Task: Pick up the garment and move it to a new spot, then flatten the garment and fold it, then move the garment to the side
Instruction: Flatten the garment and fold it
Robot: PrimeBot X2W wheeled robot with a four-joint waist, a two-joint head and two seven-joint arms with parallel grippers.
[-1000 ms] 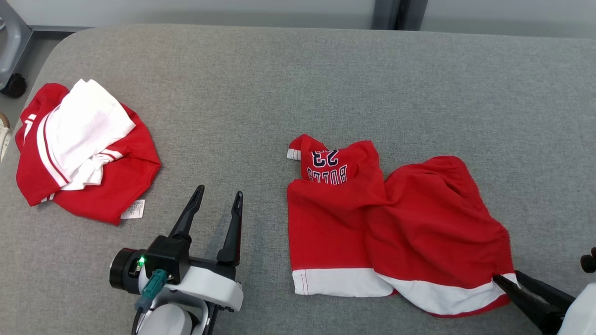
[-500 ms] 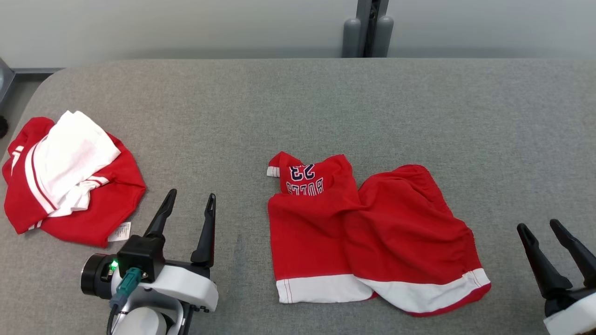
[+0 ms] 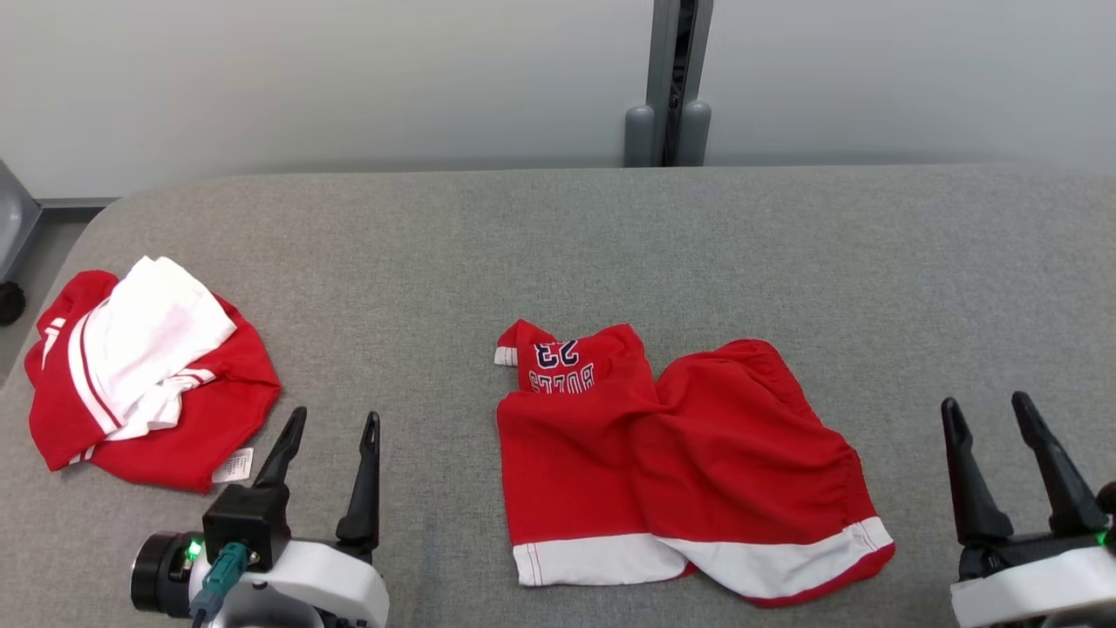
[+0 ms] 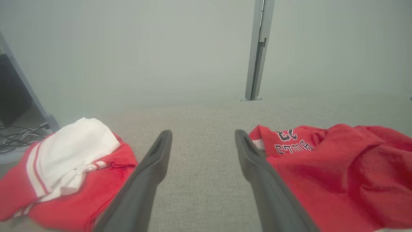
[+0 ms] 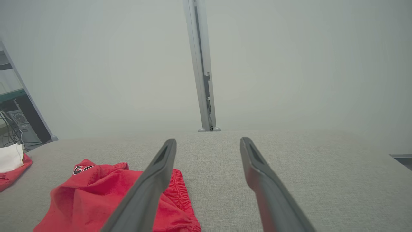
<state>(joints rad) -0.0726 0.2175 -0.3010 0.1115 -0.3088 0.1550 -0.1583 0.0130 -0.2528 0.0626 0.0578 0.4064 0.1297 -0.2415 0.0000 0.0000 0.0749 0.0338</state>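
Note:
The garment (image 3: 680, 462) is a pair of red shorts with white hem bands, lying rumpled in the middle of the grey table (image 3: 558, 253), one leg folded back so dark lettering shows. It also appears in the left wrist view (image 4: 338, 174) and the right wrist view (image 5: 106, 199). My left gripper (image 3: 334, 420) stands open to the left of the shorts with nothing between its fingers (image 4: 151, 174). To the right of the shorts my right gripper (image 3: 983, 406) is open too, clear of the cloth, fingers (image 5: 260, 174) empty.
A second heap of red and white clothes (image 3: 144, 375) lies at the table's left end, near the rounded corner. A grey wall with an upright metal post (image 3: 667, 83) stands behind the table's far edge.
My right gripper has let go of the shorts' lower right hem, opened, and risen clear of the cloth. The camera has tilted up, so the whole scene sits lower in view.

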